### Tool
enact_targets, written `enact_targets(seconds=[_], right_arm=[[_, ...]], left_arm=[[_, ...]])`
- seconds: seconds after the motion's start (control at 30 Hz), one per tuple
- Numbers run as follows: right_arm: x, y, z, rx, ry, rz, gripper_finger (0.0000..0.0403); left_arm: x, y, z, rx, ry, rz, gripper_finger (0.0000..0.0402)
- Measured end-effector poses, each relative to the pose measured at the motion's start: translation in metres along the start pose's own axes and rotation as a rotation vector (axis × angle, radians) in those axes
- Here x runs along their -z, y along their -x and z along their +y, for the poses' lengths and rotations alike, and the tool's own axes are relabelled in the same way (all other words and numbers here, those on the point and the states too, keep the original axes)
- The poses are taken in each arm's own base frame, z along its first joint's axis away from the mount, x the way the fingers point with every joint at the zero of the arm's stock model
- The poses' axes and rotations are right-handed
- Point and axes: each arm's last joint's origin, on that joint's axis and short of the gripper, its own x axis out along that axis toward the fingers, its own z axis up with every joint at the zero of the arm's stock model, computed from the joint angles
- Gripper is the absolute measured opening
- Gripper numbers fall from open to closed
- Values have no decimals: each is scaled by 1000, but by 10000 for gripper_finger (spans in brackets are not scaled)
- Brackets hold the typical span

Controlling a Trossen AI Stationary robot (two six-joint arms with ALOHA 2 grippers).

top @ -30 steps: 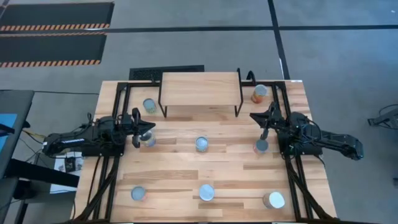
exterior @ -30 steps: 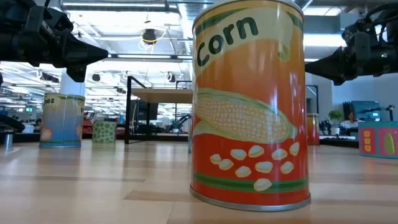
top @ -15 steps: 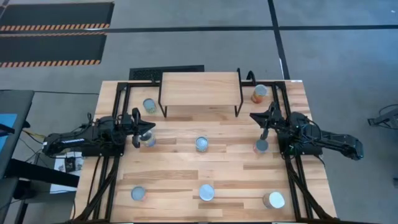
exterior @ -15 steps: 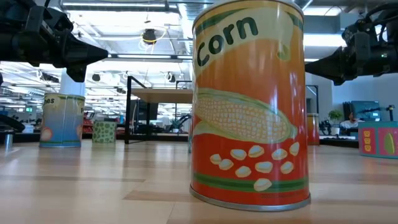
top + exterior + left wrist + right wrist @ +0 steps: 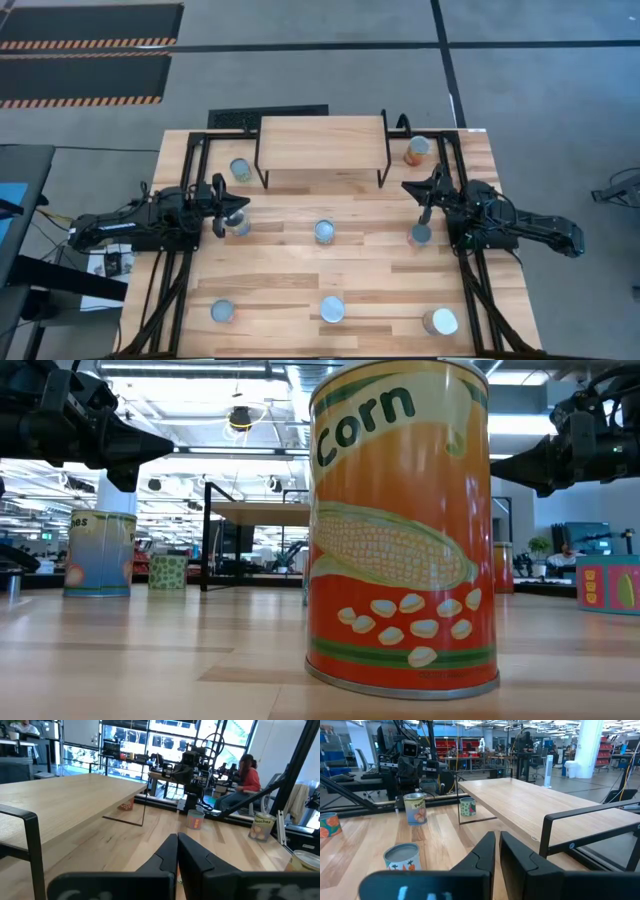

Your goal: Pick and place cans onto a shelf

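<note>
Silver-topped can [image 5: 239,224] beside left pincer [image 5: 243,205] (closed)

Two dark arms [image 5: 150,225]; matte black angular jaws; black cabling.

From my low camera the corn can [image 5: 402,525] fills the middle, its top cut off by the frame edge, and it hides most of the shelf [image 5: 255,512] behind it. From above, I can't read the can labels: too small. On the left wrist view, a yellow-labelled can [image 5: 306,860] is clipped by the frame edge, and the person [image 5: 246,779] behind is partly hidden by equipment.
</note>
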Motion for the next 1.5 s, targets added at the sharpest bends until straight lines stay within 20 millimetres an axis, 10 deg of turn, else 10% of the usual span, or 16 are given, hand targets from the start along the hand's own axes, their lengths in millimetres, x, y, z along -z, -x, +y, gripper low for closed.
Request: enact_targets(seconds=[0.9, 1.5], right_arm=[[-3, 0, 0, 0, -72, -25, 52], [-65, 15, 13, -210, 78, -325, 5]], left_arm=[[-2, 0, -2, 62, -38, -11, 0], [-3, 0, -2, 53, -70, -28, 0]])
